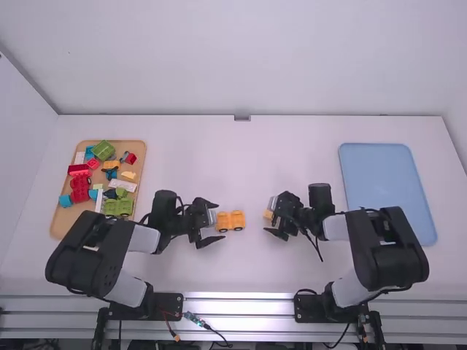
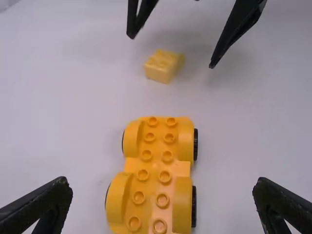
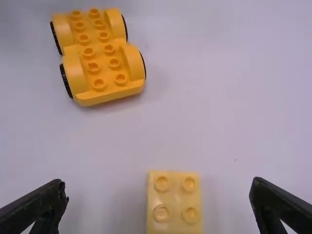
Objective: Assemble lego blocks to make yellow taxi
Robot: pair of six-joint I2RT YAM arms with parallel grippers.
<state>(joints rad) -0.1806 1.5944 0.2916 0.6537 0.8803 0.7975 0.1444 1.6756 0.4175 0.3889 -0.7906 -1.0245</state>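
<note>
Left gripper point(image 2: 162, 181) and right gripper point(image 3: 158, 182) gape wide, holding nothing; the yellow wheeled chassis point(image 3: 101, 59) and pale-yellow four-stud brick point(image 3: 175, 200) sit midway along the table point(image 1: 182, 146), towards its near edge. Centre the brick before closing squarely on its sides, studs level
</note>
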